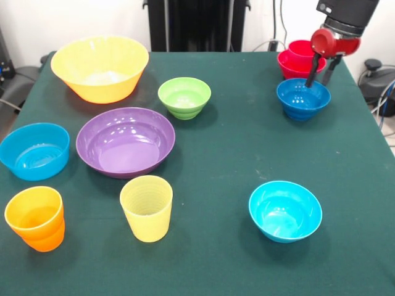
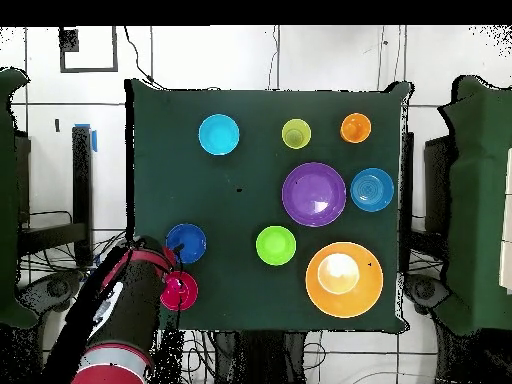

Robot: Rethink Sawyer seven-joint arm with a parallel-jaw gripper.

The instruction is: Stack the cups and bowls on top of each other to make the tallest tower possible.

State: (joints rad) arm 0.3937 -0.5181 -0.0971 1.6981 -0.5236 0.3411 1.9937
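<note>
My gripper (image 1: 316, 81) hangs open and empty at the table's far right, its tips just above the far rim of the dark blue bowl (image 1: 302, 100). Right behind it is the tower: a red cup (image 1: 301, 48) nested in a small red bowl (image 1: 289, 65). In the overhead view the gripper (image 2: 172, 264) sits between the dark blue bowl (image 2: 186, 243) and the red bowl (image 2: 179, 291). The pale yellow ribbed cup (image 1: 147, 207) and the orange cup (image 1: 35, 217) stand upright near the front left.
The large yellow-orange bowl (image 1: 100, 68) is at the far left, with the lime green bowl (image 1: 184, 97) beside it. The purple bowl (image 1: 125, 142) and the light blue straight-sided bowl (image 1: 34, 151) are mid-left. The cyan bowl (image 1: 285, 211) is at the front right.
</note>
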